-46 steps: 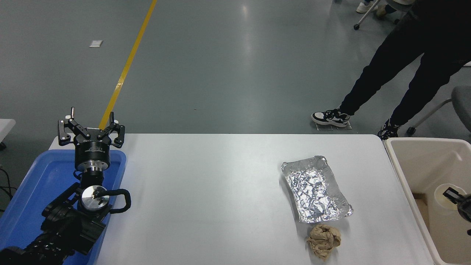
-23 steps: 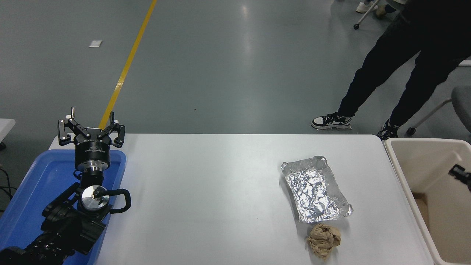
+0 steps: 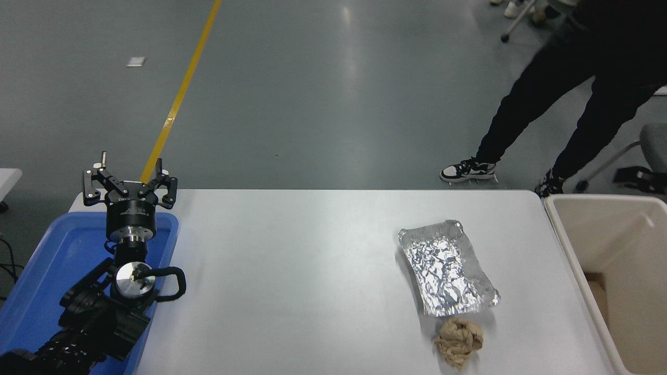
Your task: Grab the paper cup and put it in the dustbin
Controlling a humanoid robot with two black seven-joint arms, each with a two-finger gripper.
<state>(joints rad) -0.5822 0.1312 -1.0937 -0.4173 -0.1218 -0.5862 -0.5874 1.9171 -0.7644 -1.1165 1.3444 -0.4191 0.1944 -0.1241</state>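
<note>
R claw (image 3: 638, 176) blurred above dustbin (image 3: 599, 229) – L arm parked.

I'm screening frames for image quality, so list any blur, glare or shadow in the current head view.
Head view: the person at the far right is motion-blurred, as is the dark right gripper at the right edge above the dustbin; overhead light leaves a pale glare streak on the floor; the foil tray glints; the table and the parked left gripper are sharp, with soft shadows.
</note>
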